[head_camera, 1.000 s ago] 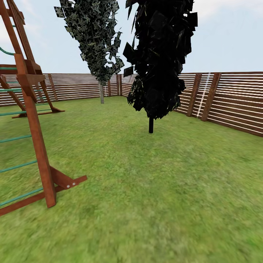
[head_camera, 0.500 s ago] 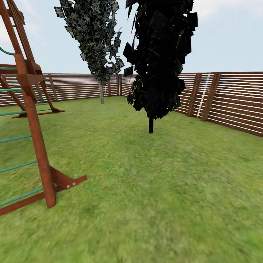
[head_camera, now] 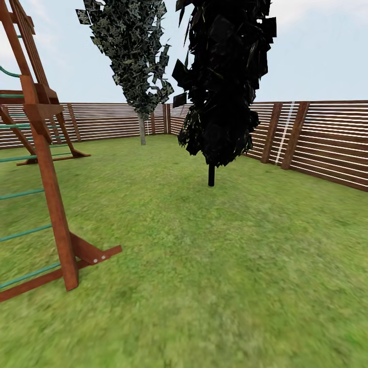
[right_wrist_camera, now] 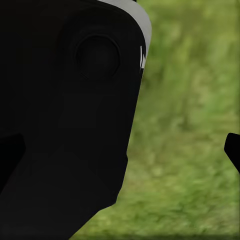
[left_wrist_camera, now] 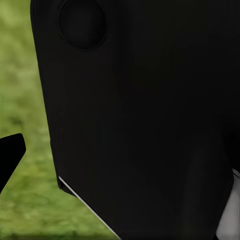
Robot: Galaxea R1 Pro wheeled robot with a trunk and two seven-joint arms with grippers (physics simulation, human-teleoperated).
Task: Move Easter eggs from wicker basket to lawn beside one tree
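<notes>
1. Lawn (head_camera: 220, 266) spreads wide and flat across head view, inside garden ringed by slat fence (head_camera: 327, 143). No basket or eggs among what shows here, so step in hand reads as search/travel, not grasp.
2. Wooden climbing frame (head_camera: 48, 194) w/ green rungs stands at left, foot brace resting on grass. Best to swing base clear of that brace when turning.
3. Dark cone tree (head_camera: 222, 82) stands mid-view, thin black stem into grass; greyer cone tree (head_camera: 135, 56) farther back near fence. Any tree will do, so either could be the drop spot; worth panning head on for the basket.
4. Left wrist view: black robot body close up, blurred grass (left_wrist_camera: 22, 100) beside it. Right wrist view: same sort of dark housing, grass (right_wrist_camera: 190, 150) beyond.
5. Tool state, both arms: cannot tell, only dark tips at frame edges. Nothing seen gripped.
6. For doing it well: keep arms tucked, turn slowly, locate basket first, then pick nearest tree.
</notes>
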